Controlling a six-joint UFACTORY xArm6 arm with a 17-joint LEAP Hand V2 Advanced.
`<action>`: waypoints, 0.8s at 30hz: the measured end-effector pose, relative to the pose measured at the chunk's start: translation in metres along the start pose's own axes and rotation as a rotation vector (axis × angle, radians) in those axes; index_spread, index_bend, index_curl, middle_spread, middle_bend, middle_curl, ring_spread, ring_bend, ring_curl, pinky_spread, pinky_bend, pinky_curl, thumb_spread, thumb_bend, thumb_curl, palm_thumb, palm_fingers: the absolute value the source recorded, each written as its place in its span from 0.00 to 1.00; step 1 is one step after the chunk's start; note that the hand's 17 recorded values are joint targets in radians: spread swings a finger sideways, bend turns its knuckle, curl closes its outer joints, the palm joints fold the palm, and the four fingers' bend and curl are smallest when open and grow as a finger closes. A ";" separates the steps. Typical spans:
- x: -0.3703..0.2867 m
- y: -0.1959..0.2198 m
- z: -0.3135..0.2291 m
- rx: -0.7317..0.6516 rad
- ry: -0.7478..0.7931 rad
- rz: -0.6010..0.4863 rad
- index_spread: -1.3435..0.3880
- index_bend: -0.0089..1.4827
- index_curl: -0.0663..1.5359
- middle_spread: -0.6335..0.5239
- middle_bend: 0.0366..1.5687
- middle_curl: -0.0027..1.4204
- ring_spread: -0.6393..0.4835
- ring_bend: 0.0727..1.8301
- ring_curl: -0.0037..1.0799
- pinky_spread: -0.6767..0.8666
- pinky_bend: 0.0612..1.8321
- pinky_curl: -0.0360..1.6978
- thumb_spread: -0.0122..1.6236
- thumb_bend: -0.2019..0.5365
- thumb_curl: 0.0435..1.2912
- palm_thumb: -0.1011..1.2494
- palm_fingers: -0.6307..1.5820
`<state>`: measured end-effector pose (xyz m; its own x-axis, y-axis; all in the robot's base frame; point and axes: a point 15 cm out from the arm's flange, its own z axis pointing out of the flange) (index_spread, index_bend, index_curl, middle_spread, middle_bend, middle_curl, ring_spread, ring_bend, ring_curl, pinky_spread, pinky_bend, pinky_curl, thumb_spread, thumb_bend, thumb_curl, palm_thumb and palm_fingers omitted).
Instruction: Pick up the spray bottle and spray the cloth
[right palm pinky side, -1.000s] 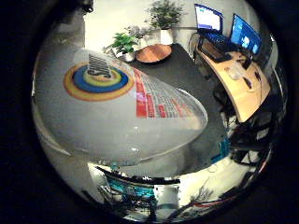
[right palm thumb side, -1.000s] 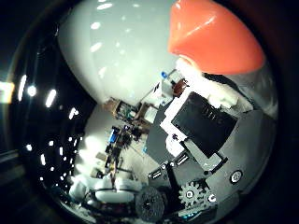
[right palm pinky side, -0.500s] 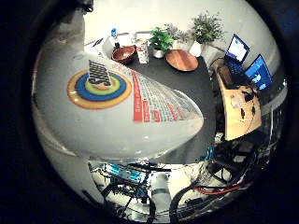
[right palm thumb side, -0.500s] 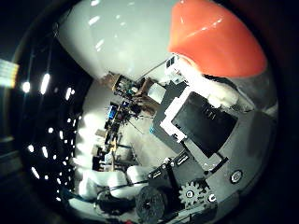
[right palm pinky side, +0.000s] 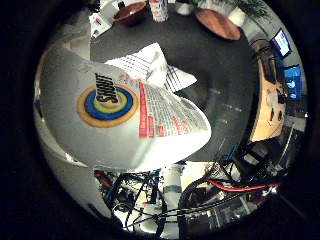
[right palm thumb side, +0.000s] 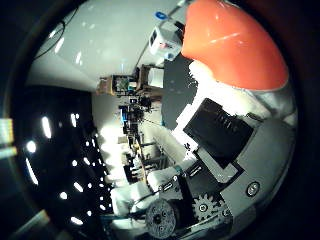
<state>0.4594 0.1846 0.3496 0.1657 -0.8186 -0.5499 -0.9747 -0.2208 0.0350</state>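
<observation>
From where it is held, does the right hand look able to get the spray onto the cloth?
Probably yes: the spray bottle sits close against the palm of the right hand, and the cloth lies in the open on the dark table beyond it, uncovered.

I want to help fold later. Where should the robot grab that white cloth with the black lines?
Probably the cloth's raised, crumpled fold, pinched from above. The cloth lies on the dark table and that fold sticks up. The spray bottle currently fills the hand.
</observation>
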 end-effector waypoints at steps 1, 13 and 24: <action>0.002 -0.001 0.004 -0.007 0.002 0.004 0.63 0.78 0.42 0.39 0.84 0.45 0.39 0.76 0.51 0.23 0.68 0.38 0.53 0.26 0.84 0.83 0.85; -0.036 0.001 -0.058 0.062 0.015 -0.075 0.63 0.78 0.42 0.39 0.84 0.45 0.39 0.76 0.51 0.24 0.68 0.38 0.54 0.26 0.84 0.83 0.85; -0.097 0.057 -0.141 0.193 0.029 -0.187 0.63 0.78 0.42 0.39 0.84 0.45 0.39 0.76 0.51 0.23 0.68 0.38 0.54 0.26 0.84 0.83 0.85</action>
<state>0.4086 0.1766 0.5225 0.3475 -0.7885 -0.5074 -0.9367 -0.2673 -0.2261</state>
